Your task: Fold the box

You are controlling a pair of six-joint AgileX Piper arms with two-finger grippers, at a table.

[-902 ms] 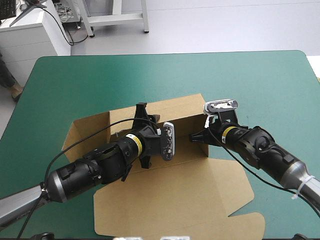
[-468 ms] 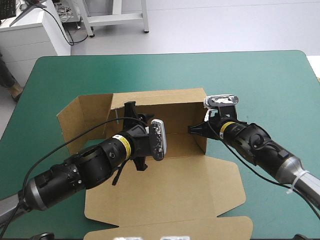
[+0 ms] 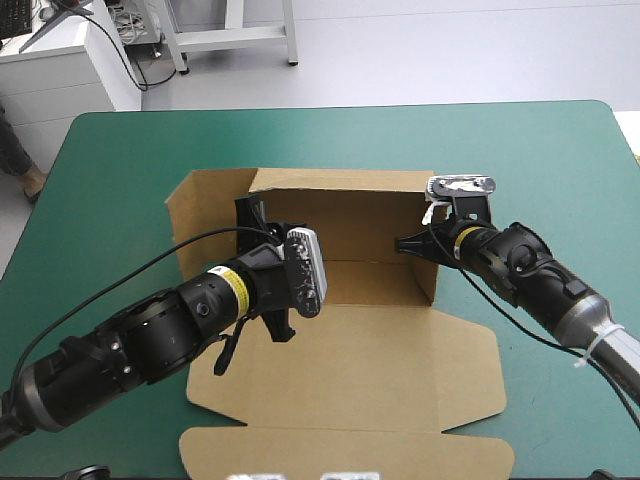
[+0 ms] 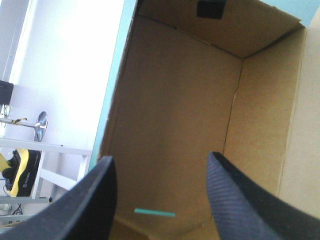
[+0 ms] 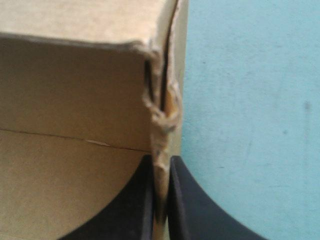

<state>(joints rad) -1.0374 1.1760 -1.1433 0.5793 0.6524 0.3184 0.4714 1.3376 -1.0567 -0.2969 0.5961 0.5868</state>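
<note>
Starting at the left of the teal-green table (image 3: pixel 520 150), you find the brown box (image 3: pixel 350 370) sitting about mid-table, a little toward the left edge. Its left end flap (image 3: pixel 205 215) splays outward at a slant and is not tucked in. Just inside that end, your left gripper (image 3: pixel 252 212) is over the tray near the corner where the back wall (image 3: pixel 340 215) begins. In the left wrist view this gripper (image 4: pixel 160 159) is released, its fingers (image 4: pixel 95 200) standing wide apart with nothing between them. Only the brown inside of the box lies ahead, with a thin teal-green slit (image 4: pixel 155 213) in the board. You cannot tell whether the fingers touch the board.

Moving across, the back wall stands upright, and the lid (image 3: pixel 345 440) lies flat toward the near edge. At the right end, the side wall (image 3: pixel 426 265) is raised. Your right gripper (image 3: pixel 402 243) is clenched on its upper edge. The right wrist view shows that gripper (image 5: pixel 161 167) pinching a crumpled, doubled edge of board (image 5: pixel 161 107), with bare cover on the outer side.
</note>
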